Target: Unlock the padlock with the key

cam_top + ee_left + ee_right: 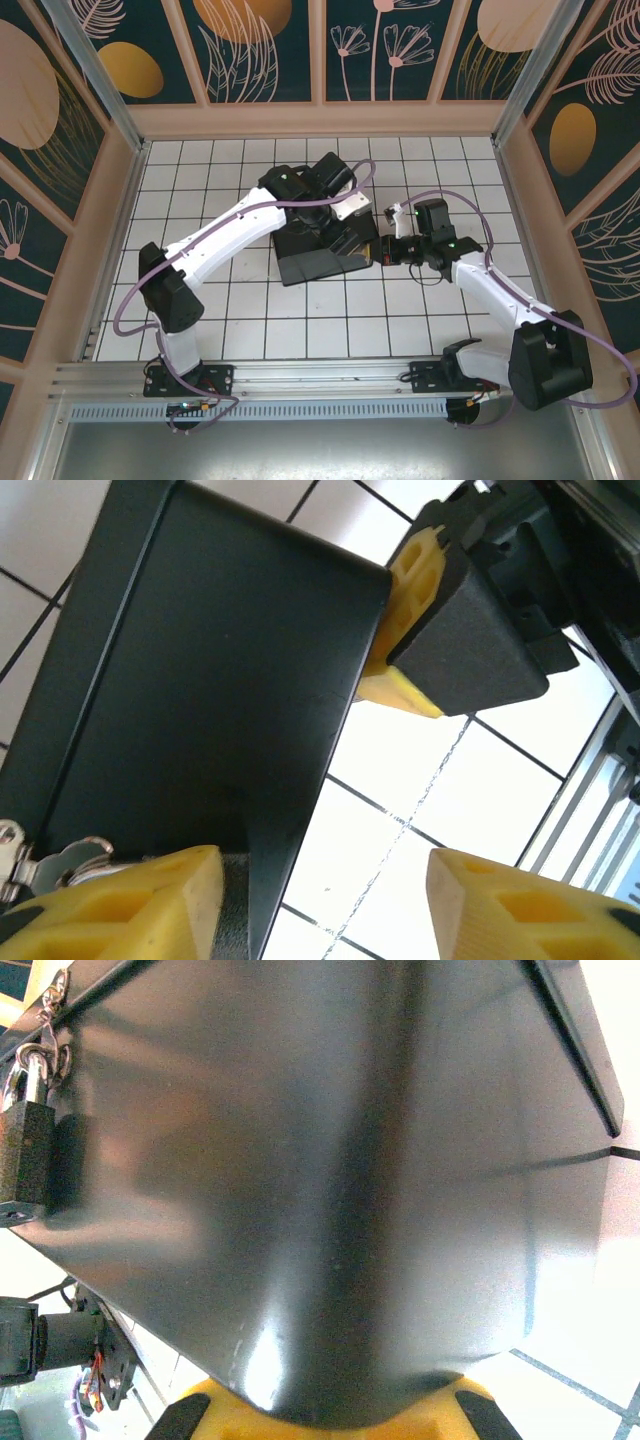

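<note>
The padlock (24, 1150) hangs by its shackle from a small silvery ring near the middle of the dark box's long side, its body lying against the box's side. The right fingers (330, 1426) are pressed together and touch the box at one end of that side, well apart from the padlock. Seen from above, they meet the box's right-hand corner. The left fingers (130, 905) stand wide and grip nothing. One sits against the box wall, and the other hangs over the tiled surface (420, 780) beside the box. A bit of silvery metal shows just beside the finger at the box. It may be the clasp or the shackle.
</note>
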{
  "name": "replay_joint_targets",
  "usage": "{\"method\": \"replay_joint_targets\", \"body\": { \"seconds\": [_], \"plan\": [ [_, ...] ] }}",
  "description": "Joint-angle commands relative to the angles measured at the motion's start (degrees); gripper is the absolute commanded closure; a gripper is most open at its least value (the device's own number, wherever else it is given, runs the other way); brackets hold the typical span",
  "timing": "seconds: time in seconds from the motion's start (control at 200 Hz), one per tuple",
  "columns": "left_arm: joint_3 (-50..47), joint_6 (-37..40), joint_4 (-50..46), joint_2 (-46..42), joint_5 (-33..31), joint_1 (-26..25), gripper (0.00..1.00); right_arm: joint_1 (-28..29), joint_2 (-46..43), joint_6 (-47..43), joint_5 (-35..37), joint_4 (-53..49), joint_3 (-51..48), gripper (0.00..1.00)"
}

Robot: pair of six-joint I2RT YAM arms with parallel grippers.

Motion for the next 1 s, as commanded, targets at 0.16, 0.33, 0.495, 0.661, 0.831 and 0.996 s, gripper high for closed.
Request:
{"method": "replay_joint_targets", "body": {
  "seconds": [0.16,0.33,0.495,0.661,0.831,0.996],
  "plan": [
    [-4.5,-11.9,15.6,-10.8,-0.1,10.0,0.23,3.3,-4.9,2.9,-4.3,-0.1,1.2,1.00],
    [-12.1,-15.1,19.3,-11.7,-8.2,15.3,0.19,8.7,-11.1,13.8,-3.7,5.3,-1.8,1.00],
    [-19.8,-19.2,26.5,-13.3,-6.6,21.2,0.19,15.0,-12.7,26.5,1.8,15.5,-5.2,1.00],
    [-23.2,-22.2,30.0,-15.7,-5.2,22.7,0.20,17.8,-13.3,37.8,10.8,25.0,-10.3,1.00],
    [-27.2,-22.3,31.7,-16.9,-4.8,22.6,0.20,20.7,-16.3,48.2,20.1,38.7,-17.7,1.00],
    [-29.3,-22.5,32.6,-17.3,-1.0,22.7,0.21,22.7,-16.4,53.2,22.6,47.6,-20.8,1.00]
  ]
}}
